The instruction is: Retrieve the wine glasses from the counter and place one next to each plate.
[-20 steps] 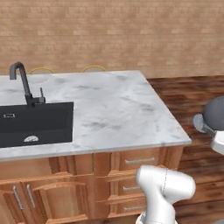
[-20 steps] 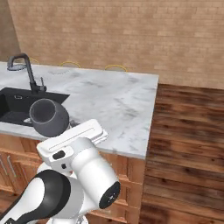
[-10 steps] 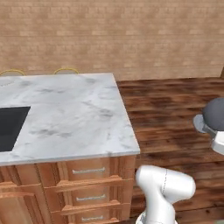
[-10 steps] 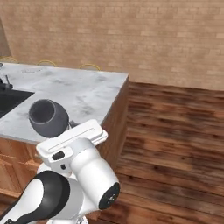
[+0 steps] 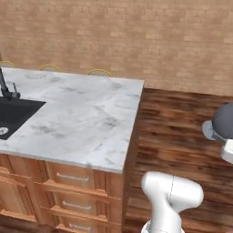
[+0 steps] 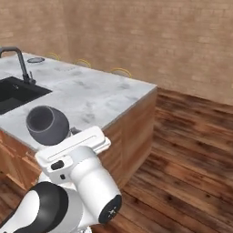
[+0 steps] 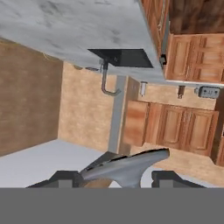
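1. Gripper: two dark fingertips at the bottom of the hand view, standing partly apart with a grey glass between them; the tips close on it from either side.
2. Wine glass: grey, translucent, held in the gripper; a broad round edge slants across the lower middle of the hand view. Whether that edge is the foot or the bowl cannot be told.
3. Marble top: white with grey veins, over brown wooden drawers with pale bar handles. It ends at a corner beside dark wooden floor.
4. Sink: black, set into the marble at the left edge; a dark tap stands behind it.
5. Stools: yellow curved backs showing along the far edge of the marble top, against a tan brick wall.
6. Cupboards: brown panelled doors in the hand view.
7. Writing: no brand, label or lettering can be read on anything.
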Controlling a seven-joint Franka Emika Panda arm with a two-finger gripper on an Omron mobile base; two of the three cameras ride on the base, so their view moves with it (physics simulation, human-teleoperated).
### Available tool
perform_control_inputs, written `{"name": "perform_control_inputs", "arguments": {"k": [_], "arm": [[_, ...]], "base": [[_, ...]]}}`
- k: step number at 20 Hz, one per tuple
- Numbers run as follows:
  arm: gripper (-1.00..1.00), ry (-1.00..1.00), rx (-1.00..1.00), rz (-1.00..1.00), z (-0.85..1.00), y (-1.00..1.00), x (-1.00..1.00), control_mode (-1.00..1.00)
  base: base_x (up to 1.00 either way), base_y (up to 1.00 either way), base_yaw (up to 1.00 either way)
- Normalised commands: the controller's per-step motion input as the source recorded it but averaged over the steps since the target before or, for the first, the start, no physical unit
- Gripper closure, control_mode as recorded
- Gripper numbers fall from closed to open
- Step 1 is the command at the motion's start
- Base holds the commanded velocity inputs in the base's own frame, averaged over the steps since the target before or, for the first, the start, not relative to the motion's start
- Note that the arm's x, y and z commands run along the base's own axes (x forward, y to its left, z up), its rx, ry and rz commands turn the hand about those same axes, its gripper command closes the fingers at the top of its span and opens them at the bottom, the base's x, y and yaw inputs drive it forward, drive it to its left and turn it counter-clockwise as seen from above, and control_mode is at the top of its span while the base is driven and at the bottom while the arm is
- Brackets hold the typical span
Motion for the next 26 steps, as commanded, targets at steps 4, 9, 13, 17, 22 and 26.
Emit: {"name": "perform_control_inputs", "arguments": {"k": [4, 9, 13, 17, 22, 26], "arm": [[1.00, 0.00, 0.00, 0.00, 0.00, 0.00, 0.00, 1.00], [1.00, 0.00, 0.00, 0.00, 0.00, 0.00, 0.00, 1.00], [1.00, 0.00, 0.00, 0.00, 0.00, 0.00, 0.00, 1.00], [1.00, 0.00, 0.00, 0.00, 0.00, 0.00, 0.00, 1.00], [1.00, 0.00, 0.00, 0.00, 0.00, 0.00, 0.00, 1.00], [1.00, 0.00, 0.00, 0.00, 0.00, 0.00, 0.00, 1.00]], "base": [[0.38, -0.95, 0.60], [0.29, -1.00, 0.28], [0.30, -1.00, 0.32], [0.23, -1.00, 0.53], [0.32, -1.00, 0.59], [0.25, -0.74, 0.74]]}}
